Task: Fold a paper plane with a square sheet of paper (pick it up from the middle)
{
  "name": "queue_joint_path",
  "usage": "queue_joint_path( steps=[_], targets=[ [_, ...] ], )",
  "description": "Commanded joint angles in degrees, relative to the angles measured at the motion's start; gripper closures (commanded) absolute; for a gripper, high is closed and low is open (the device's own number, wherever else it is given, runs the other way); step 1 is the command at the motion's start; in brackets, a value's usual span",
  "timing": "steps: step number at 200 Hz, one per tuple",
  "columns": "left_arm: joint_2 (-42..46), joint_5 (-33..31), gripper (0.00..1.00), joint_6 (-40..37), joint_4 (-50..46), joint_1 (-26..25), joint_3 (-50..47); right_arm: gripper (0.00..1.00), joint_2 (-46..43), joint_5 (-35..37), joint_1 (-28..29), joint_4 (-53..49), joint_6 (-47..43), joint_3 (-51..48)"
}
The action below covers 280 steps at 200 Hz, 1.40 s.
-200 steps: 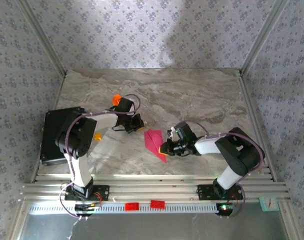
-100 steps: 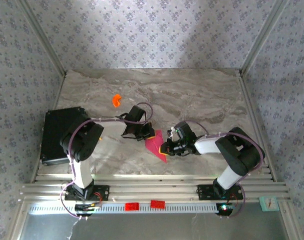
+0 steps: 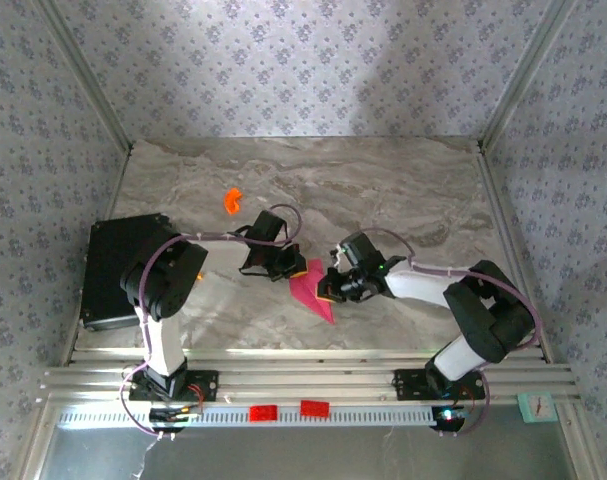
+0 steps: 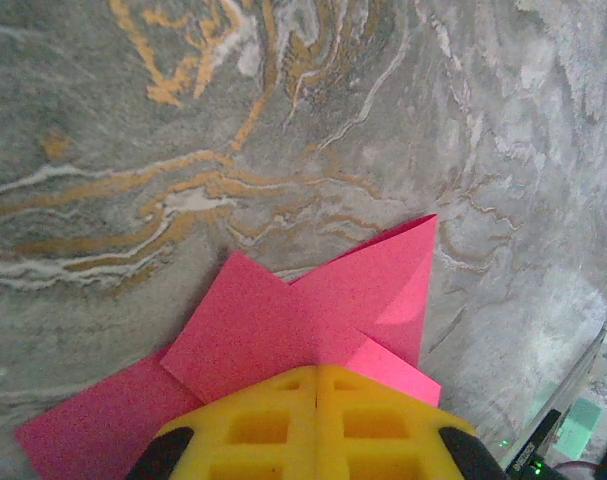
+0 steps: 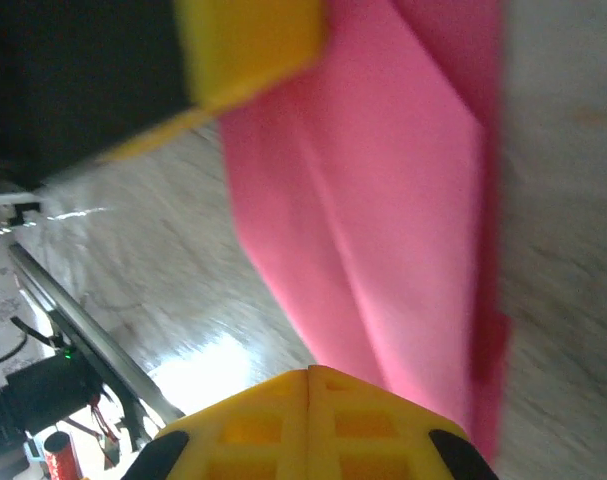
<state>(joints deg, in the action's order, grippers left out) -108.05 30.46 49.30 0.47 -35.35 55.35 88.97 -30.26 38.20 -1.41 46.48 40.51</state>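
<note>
Flanking paper plane (image 3: 311,293), left tool (image 3: 300,269), right tool (image 3: 324,291) both closed; bare table (image 3: 383,180) beyond.

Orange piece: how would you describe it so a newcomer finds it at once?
On the marble-patterned table, look at the left half, beyond the black box. The orange piece lies alone on bare tabletop, farther back than the left gripper. It is small and bright orange, unlike the folded pink paper.
</note>
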Motion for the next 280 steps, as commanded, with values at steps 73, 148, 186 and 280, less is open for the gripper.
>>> queue_joint_path(
  steps=[73, 148, 186, 280],
  targets=[
    [-2.5, -3.5, 0.96, -1.4, -3.2, 0.2, -1.2, 0.95, 8.7, 2.3, 1.7, 0.3, -0.4, 0.1],
    [-2.6, -3.5, 0.96, -1.4, -3.2, 0.2, -1.7, 0.93, -5.7, 1.1, 1.8, -1.6, 0.6, -9.9],
    [-2.6, -3.3, 0.96, -1.5, -3.2, 0.2, -1.7, 0.9, -8.2, -0.2, 1.8, -4.9, -1.4, -5.2],
    [-3.2, -3.1, 0.96, -1.7, -3.0, -0.1, -1.4, 0.88, -6.4, -2.1, 1.6, -1.1, 0.3, -15.3]
  ],
)
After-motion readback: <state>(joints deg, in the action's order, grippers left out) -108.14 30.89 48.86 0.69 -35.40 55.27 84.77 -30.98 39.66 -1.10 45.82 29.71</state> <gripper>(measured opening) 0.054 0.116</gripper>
